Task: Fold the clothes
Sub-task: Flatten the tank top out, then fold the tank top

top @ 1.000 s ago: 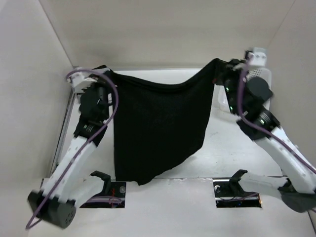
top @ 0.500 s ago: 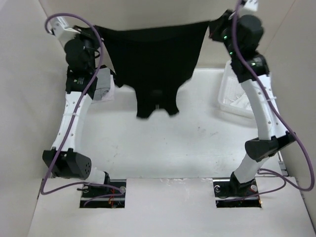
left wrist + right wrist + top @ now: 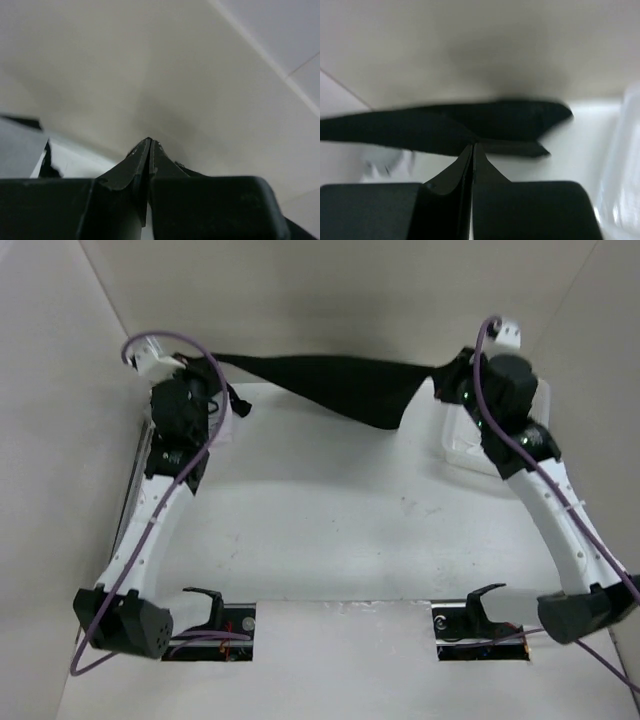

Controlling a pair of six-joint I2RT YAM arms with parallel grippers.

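Spreading step: black cloth (image 3: 340, 385) hangs across the upper frame between left gripper (image 3: 208, 368) and right gripper (image 3: 440, 375), jaws clenched on its corners. Next, probably lay it flat on the surface (image 3: 330, 530).

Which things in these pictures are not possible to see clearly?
- Top view: the right arm covers most of the basket; its contents are hidden.
- Left wrist view: the left claw hides nearly all of the black cloth.
- Right wrist view: blur smears the black cloth; the frame edge cuts off the basket.
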